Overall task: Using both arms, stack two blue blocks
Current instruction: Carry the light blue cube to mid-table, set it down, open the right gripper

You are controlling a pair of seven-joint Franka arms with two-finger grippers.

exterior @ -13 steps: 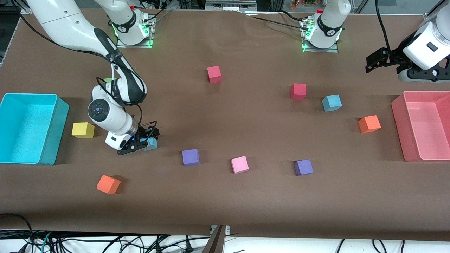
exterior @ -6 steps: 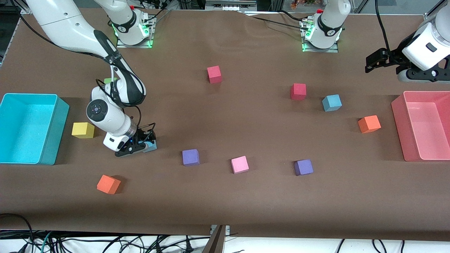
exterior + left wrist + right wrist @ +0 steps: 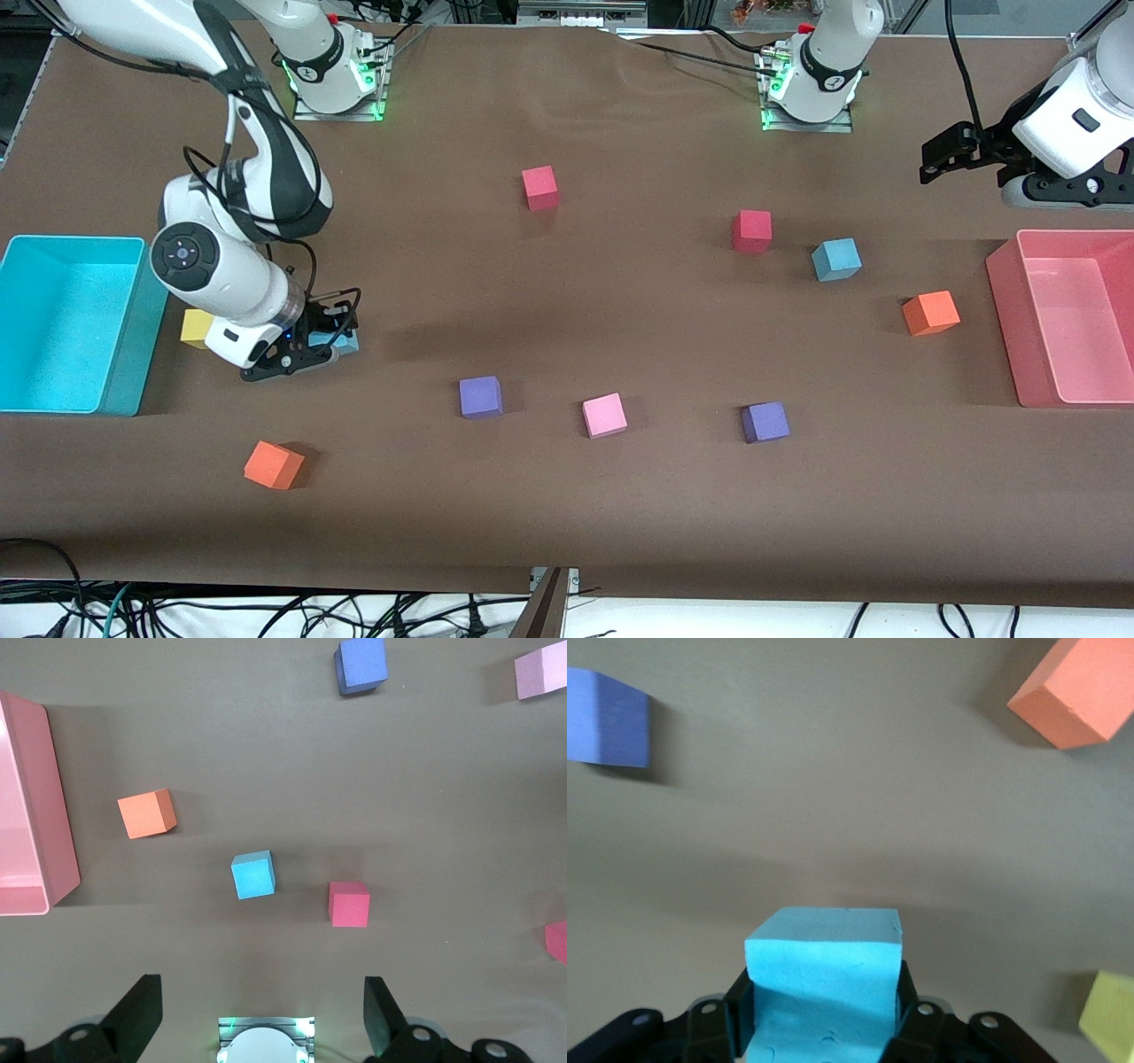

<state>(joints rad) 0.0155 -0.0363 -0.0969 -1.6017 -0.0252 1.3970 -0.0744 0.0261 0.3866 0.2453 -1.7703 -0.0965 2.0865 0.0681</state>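
- Sky-blue foam sits clamped in the right gripper: one blue block is pinched between both fingers, which press against two of its sides, and it is lifted off the brown table.
- No brand, label or readable writing shows on any cube, bin or arm.
- From the front, only a corner of that held block peeks out past the black fingers; the rest is covered by the right arm's wrist.
- This gripper hangs over the table near the cyan bin, toward the right arm's end; the yellow cube is half covered by the wrist.
- In the right wrist view the yellow cube, an orange cube and a purple cube are all cut off at the frame edges.
- The second blue block rests on the table toward the left arm's end, beside a red cube and apart from it, and farther from the front camera than another orange cube.
- The left gripper waits in the air near the pink bin, its fingers spread wide and holding nothing.
- Only the tips of those fingers enter the left wrist view; the same blue block lies in plain sight there.
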